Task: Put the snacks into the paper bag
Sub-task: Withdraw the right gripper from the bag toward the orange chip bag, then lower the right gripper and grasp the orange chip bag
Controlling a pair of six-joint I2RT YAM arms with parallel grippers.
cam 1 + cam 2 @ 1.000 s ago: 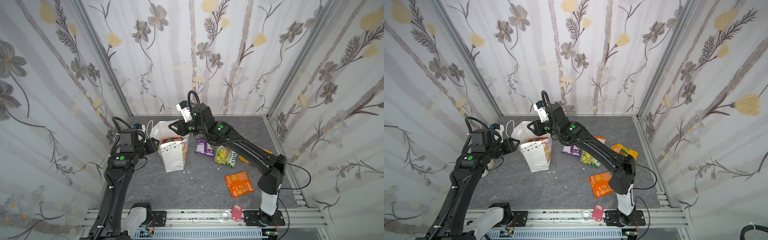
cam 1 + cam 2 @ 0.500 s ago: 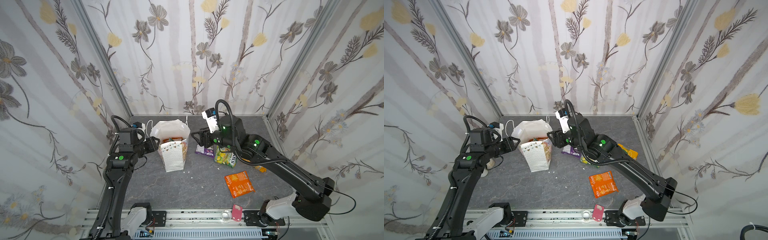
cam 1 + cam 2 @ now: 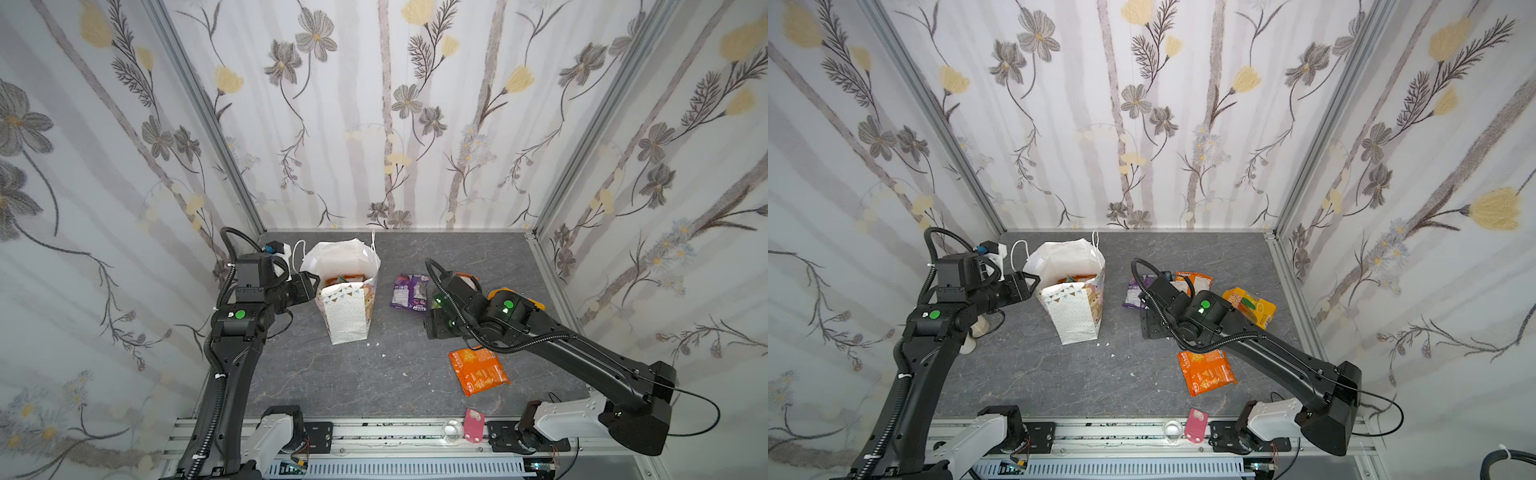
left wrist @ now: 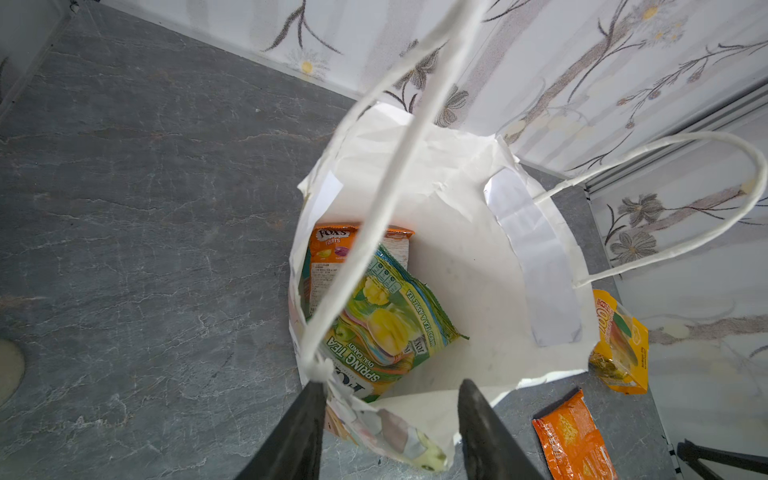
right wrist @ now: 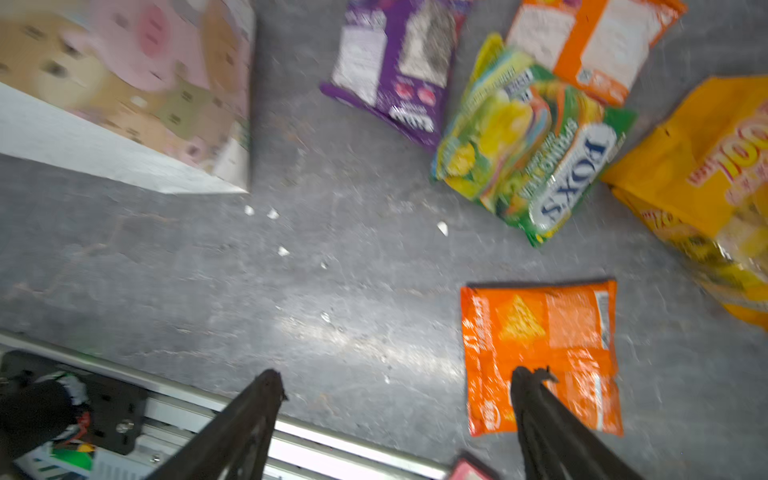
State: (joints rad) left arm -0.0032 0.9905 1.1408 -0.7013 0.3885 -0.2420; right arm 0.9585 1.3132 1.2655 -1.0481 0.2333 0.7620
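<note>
Right fingers, apart and empty, should centre over orange packet, 4 o'clock from paper bag; left fingers stand apart at its rim.

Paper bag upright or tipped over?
Upright. The paper bag stands on its base in both top views, mouth up; the left wrist view looks down onto packets inside.

My left gripper part open at one narrow side of a tall white paper bag, inside I see a green-yellow glossy FOX'S packet over an orange FOX'S packet, yellow-orange plastic packet and flat orange packet outside on grey table
</note>
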